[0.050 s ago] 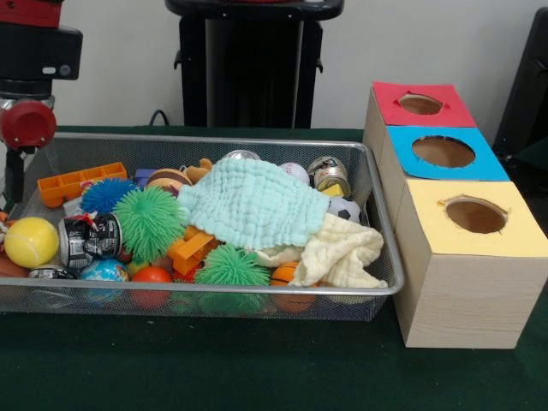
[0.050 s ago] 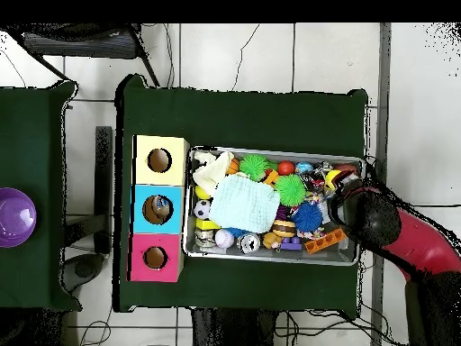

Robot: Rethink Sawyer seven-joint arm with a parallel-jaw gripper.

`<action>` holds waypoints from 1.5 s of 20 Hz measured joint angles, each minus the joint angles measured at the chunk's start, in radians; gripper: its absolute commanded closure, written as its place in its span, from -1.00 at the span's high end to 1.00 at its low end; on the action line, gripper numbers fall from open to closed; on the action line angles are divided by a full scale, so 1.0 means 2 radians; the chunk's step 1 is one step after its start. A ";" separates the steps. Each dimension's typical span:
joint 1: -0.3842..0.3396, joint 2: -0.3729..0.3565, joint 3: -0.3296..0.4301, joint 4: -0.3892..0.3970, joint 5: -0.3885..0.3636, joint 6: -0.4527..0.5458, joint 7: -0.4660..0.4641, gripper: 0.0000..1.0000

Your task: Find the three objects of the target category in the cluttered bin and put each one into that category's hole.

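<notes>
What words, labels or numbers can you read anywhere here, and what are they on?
Nothing can be read.
The can at the bin's end has a black and white printed label, too blurred to read.
The second can near the boxes has a label, also too blurred.
The boxes carry no text.

I see a mint-green cloth point(image 1: 253, 202) over a pale yellow one point(image 1: 344, 254), green spiky balls point(image 1: 148, 222), a yellow ball point(image 1: 31, 241), and red point(image 1: 420, 104), blue point(image 1: 443, 152) and yellow-topped boxes point(image 1: 475, 216).
</notes>
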 measured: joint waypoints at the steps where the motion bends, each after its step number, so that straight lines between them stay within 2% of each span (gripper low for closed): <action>1: 0.002 0.001 -0.002 -0.002 0.000 0.000 0.000 -1.00; 8: 0.009 0.021 -0.003 -0.021 0.000 0.000 0.000 -1.00; 14: 0.014 0.058 -0.003 -0.042 0.000 -0.020 0.000 -1.00; 21: 0.019 0.106 -0.008 -0.073 -0.001 -0.117 0.000 -1.00; 30: 0.024 0.106 -0.014 -0.073 -0.002 -0.124 0.000 -1.00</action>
